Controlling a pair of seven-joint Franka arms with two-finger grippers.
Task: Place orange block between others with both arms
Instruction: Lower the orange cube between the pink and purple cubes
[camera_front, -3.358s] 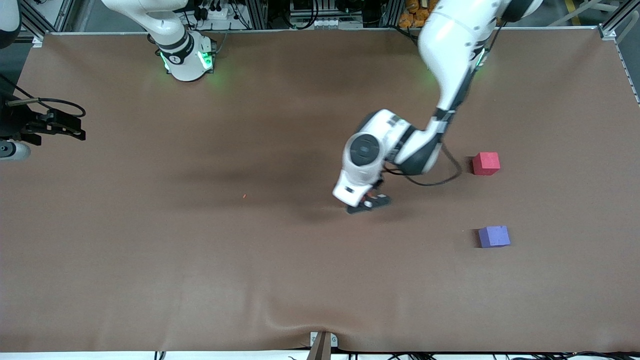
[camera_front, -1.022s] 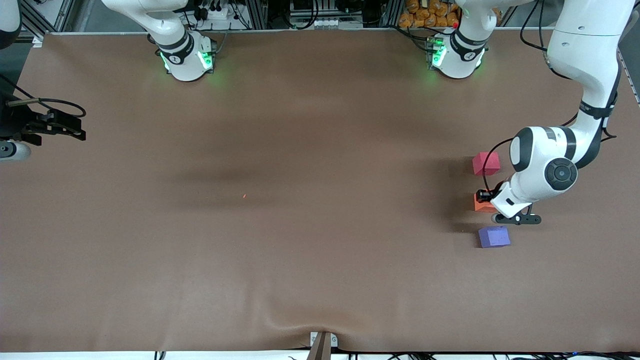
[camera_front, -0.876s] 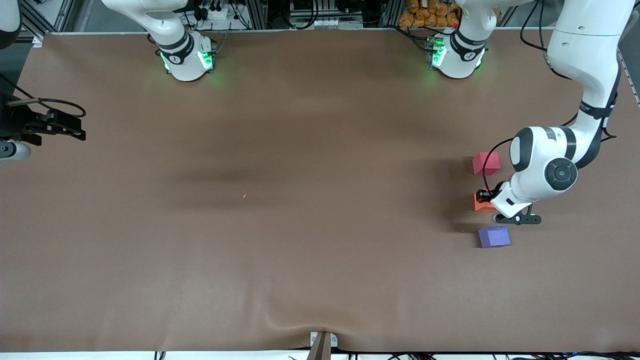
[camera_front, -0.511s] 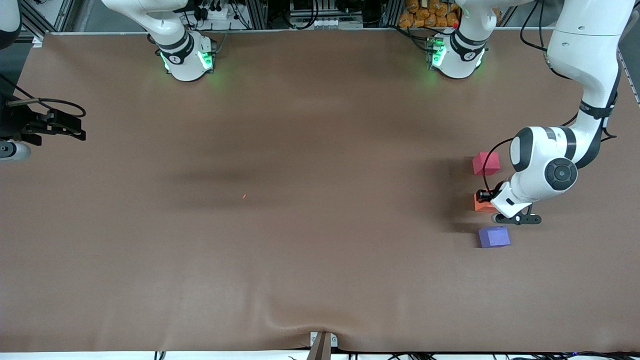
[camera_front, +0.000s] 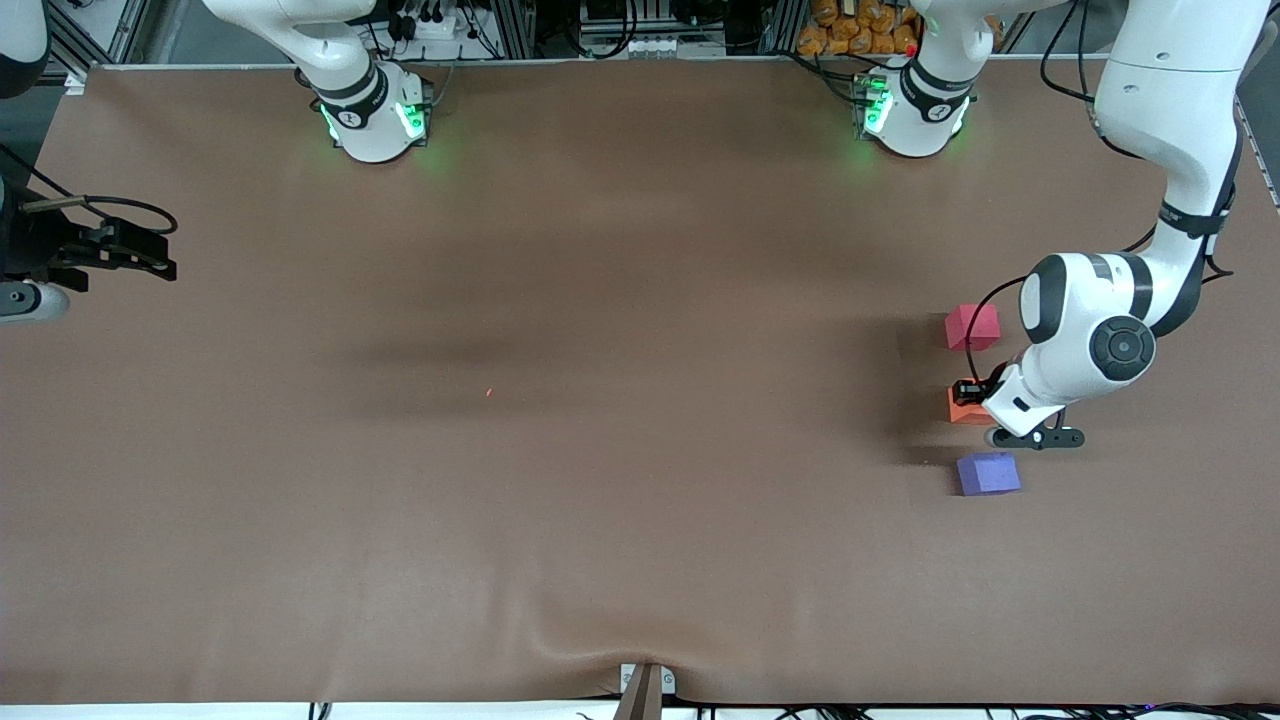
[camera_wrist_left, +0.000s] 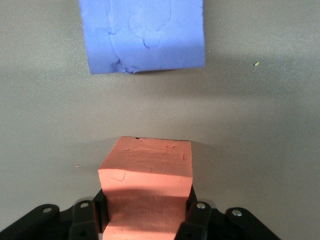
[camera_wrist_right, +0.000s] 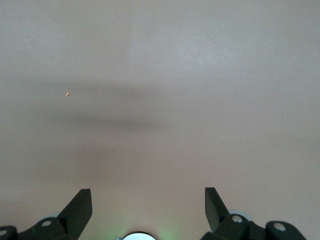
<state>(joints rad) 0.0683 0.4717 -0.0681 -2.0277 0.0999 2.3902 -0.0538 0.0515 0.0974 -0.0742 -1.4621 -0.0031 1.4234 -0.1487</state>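
Observation:
My left gripper (camera_front: 968, 398) is shut on the orange block (camera_front: 960, 408), low over the brown cloth in the gap between the others. The pinkish-red cube (camera_front: 971, 327) lies farther from the front camera and the purple-blue cube (camera_front: 988, 473) nearer. In the left wrist view the orange block (camera_wrist_left: 146, 167) sits squeezed between the black fingers (camera_wrist_left: 196, 214) of the left gripper (camera_wrist_left: 147, 206), with the purple-blue cube (camera_wrist_left: 145, 32) a short gap ahead of it. My right gripper (camera_front: 158, 257) waits open and holding nothing at the right arm's end of the table. The right wrist view shows the right gripper (camera_wrist_right: 146, 197) over bare cloth.
A tiny orange crumb (camera_front: 489, 392) lies on the cloth mid-table, and the crumb (camera_wrist_right: 67, 94) also shows in the right wrist view. The green-lit arm bases (camera_front: 375, 115) stand along the back edge. A metal bracket (camera_front: 645, 685) sits at the front edge.
Since the earliest frame the left arm has carried the orange block from mid-table to the gap between the two cubes. Over the last second it has held still; the right gripper shifted very slightly.

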